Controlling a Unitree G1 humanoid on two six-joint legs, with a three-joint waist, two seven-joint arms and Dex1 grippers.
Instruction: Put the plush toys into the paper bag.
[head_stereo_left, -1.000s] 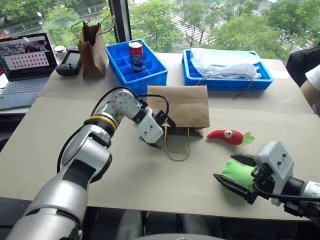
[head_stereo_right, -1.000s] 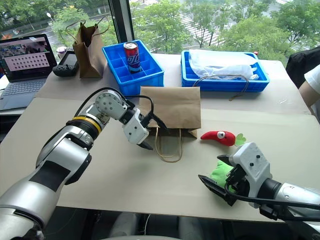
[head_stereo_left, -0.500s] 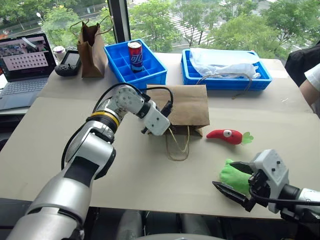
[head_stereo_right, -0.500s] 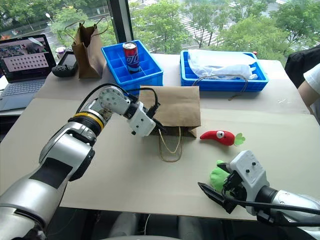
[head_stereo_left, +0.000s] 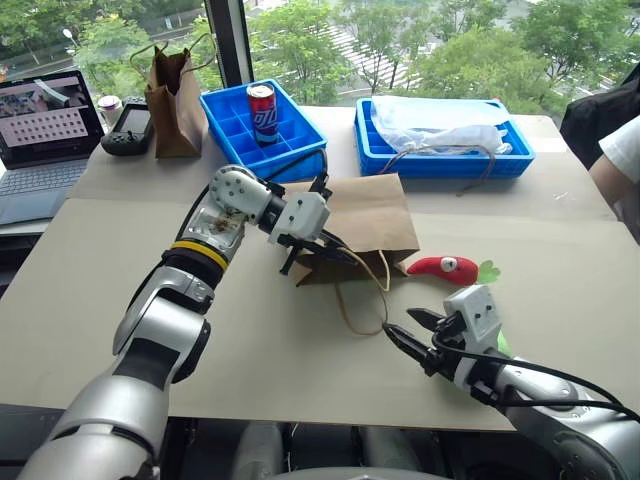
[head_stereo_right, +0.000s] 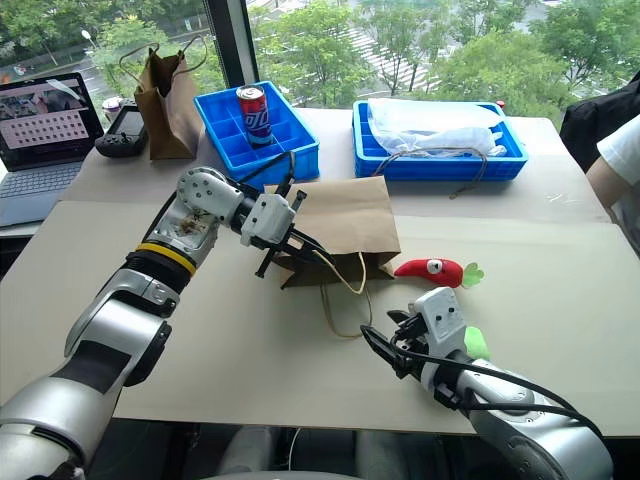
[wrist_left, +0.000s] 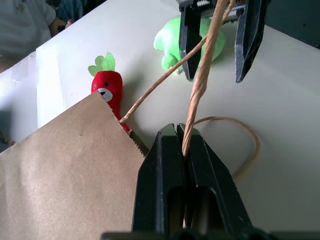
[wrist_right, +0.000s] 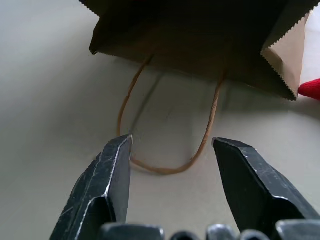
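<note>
Left hand (head_stereo_left: 318, 247) pinches bag (head_stereo_left: 372, 213) cord (wrist_left: 200, 80), right hand (head_stereo_left: 412, 332) spread near lower loop; cord could slip, dropping the mouth shut

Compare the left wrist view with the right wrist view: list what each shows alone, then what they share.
Left wrist view alone: the left gripper shut on a cord handle, the green plush, the chili's face and stem.

Right wrist view alone: the paper bag's dark open mouth.

Both: the paper bag, the lower handle loop, red chili plush, right gripper fingers apart.
</note>
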